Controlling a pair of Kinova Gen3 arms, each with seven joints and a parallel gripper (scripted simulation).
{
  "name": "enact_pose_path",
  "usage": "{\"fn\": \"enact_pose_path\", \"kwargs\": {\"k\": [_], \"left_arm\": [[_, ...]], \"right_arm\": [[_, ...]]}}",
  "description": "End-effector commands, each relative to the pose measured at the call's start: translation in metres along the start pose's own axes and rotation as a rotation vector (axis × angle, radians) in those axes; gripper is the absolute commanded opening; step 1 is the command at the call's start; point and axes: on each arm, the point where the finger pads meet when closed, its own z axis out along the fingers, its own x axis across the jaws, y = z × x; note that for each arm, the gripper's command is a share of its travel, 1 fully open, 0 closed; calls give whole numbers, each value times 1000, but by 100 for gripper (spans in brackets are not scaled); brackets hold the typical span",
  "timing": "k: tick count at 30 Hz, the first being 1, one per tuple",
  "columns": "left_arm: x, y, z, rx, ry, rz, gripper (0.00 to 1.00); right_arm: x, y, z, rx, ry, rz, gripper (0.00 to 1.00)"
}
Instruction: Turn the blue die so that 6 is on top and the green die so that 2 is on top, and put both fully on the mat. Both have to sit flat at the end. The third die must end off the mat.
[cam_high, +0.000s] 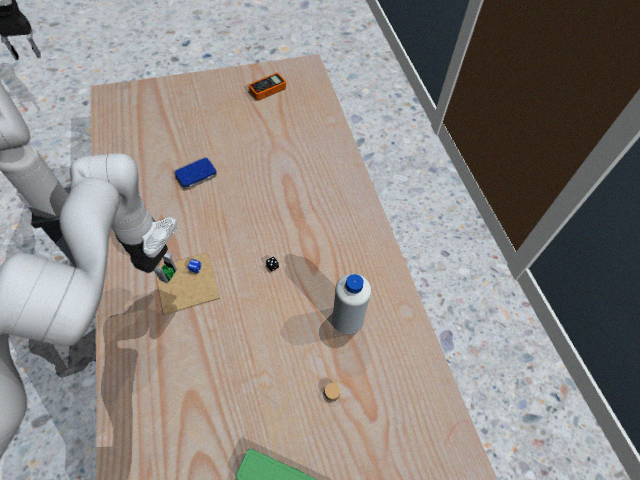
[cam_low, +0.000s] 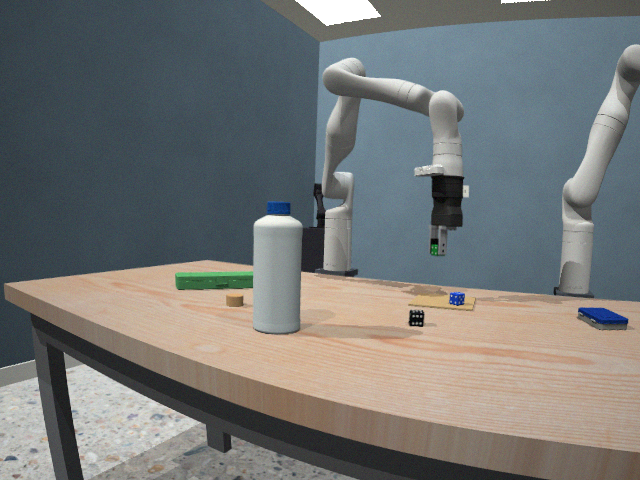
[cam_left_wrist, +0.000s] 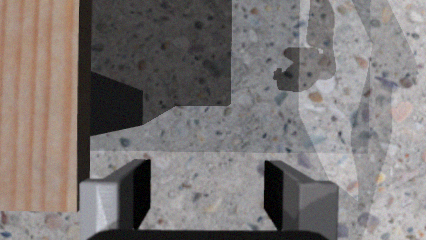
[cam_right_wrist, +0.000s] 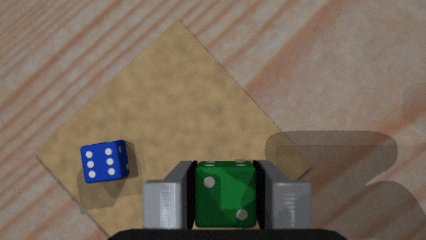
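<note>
The blue die (cam_high: 194, 266) (cam_low: 456, 298) (cam_right_wrist: 104, 162) sits flat on the tan mat (cam_high: 193, 297) (cam_low: 429, 302) (cam_right_wrist: 175, 65), near one edge, with six pips on top. My right gripper (cam_high: 166, 269) (cam_low: 438, 248) (cam_right_wrist: 225, 184) is shut on the green die (cam_high: 168, 272) (cam_low: 434, 250) (cam_right_wrist: 225, 200) and holds it well above the mat; its face toward the right wrist camera shows two pips. The black die (cam_high: 272, 264) (cam_low: 416, 317) lies on the table, off the mat. My left gripper (cam_high: 23, 47) (cam_left_wrist: 207, 184) is open and empty, beyond the table's edge.
A white bottle (cam_high: 351, 304) (cam_low: 277, 273) stands beyond the black die. A wooden disc (cam_high: 332, 391) (cam_low: 234, 300), a green case (cam_high: 271, 467) (cam_low: 211, 280), a blue case (cam_high: 195, 172) (cam_low: 602, 317) and an orange multimeter (cam_high: 267, 86) lie on the table.
</note>
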Motion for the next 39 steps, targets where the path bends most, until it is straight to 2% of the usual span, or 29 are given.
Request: {"fn": "enact_pose_path", "kwargs": {"k": [1, 10, 15, 19, 25, 27, 35, 39], "left_arm": [[-2, -1, 0, 6, -7, 2, 100], [-2, -1, 0, 6, -7, 2, 100], [-2, -1, 0, 6, -7, 2, 100], [-2, -1, 0, 6, -7, 2, 100], [-2, -1, 0, 6, -7, 2, 100], [-2, -1, 0, 6, -7, 2, 100], [-2, -1, 0, 6, -7, 2, 100], [-2, -1, 0, 6, -7, 2, 100]], "right_arm": [[0, 1, 0, 5, 3, 4, 49], [0, 1, 1, 5, 3, 4, 49], [0, 1, 7, 5, 4, 3, 49], [0, 1, 19, 5, 4, 3, 49], [0, 0, 46, 5, 4, 3, 49], [0, 0, 46, 5, 4, 3, 49], [-1, 0, 82, 5, 4, 3, 49], [-1, 0, 92, 5, 4, 3, 49]]}}
